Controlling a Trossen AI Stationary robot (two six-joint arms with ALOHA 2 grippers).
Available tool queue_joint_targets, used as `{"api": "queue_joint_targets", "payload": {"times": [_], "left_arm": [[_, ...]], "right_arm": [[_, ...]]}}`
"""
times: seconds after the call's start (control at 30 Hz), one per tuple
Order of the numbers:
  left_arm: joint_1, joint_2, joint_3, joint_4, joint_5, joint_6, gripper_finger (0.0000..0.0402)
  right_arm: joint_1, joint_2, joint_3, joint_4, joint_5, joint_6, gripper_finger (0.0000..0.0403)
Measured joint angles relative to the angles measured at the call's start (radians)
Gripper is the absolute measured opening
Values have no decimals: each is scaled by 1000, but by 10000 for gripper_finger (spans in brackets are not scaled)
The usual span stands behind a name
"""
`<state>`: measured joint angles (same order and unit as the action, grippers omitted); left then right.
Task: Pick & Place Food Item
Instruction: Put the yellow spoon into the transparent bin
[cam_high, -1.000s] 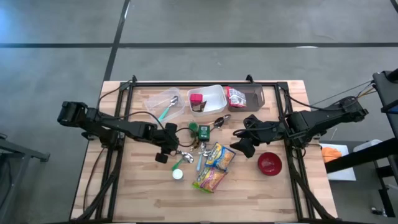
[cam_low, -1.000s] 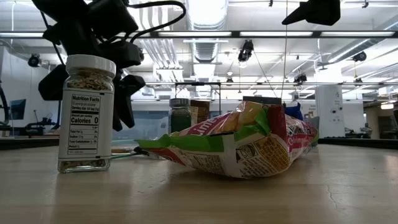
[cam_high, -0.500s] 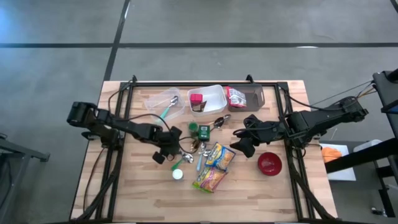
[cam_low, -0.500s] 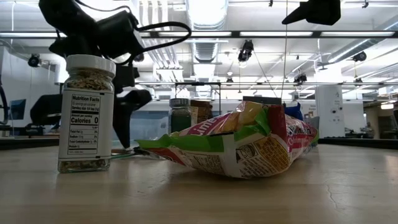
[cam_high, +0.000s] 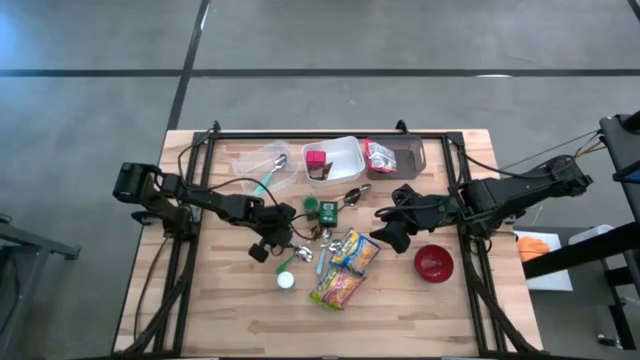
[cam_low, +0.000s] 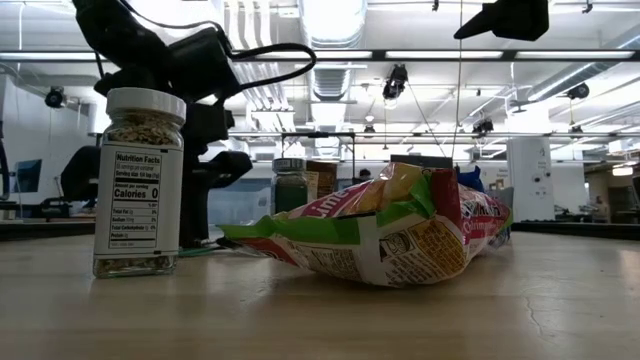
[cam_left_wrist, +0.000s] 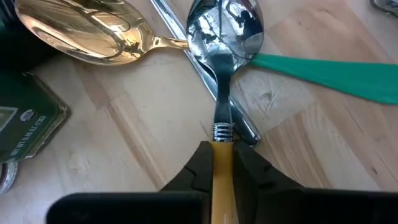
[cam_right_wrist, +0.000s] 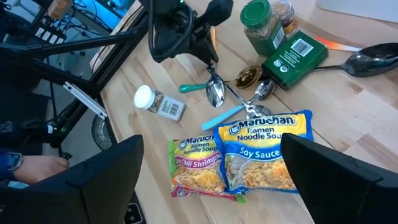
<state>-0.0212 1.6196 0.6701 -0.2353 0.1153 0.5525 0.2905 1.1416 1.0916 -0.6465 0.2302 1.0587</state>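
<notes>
Left gripper (cam_left_wrist: 222, 167) clamps the yellow-handled spoon (cam_left_wrist: 222, 37) flat on the bench (cam_high: 220, 310), likely to lift it; right gripper (cam_high: 392, 231) waits wide at 3 o'clock.

Two ramen packets (cam_right_wrist: 245, 158), at least six spoons (cam_left_wrist: 221, 43)

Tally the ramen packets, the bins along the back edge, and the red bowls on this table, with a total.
Ramen packets: 2
Bins: 3
Red bowl: 1
Total: 6
</notes>
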Motion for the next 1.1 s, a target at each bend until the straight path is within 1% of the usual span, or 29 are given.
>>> {"api": "queue_joint_targets", "payload": {"times": [0.47,0.77,1.1], "left_arm": [[5,-22,14,-33,-11,-63,20],[5,-110,22,-110,-17,-116,20],[5,-247,24,-114,-6,-200,20]], "right_arm": [[0,0,0,0,-3,-3,375],[0,0,0,-1,-3,-8,375],[0,0,0,0,-3,-15,375]]}}
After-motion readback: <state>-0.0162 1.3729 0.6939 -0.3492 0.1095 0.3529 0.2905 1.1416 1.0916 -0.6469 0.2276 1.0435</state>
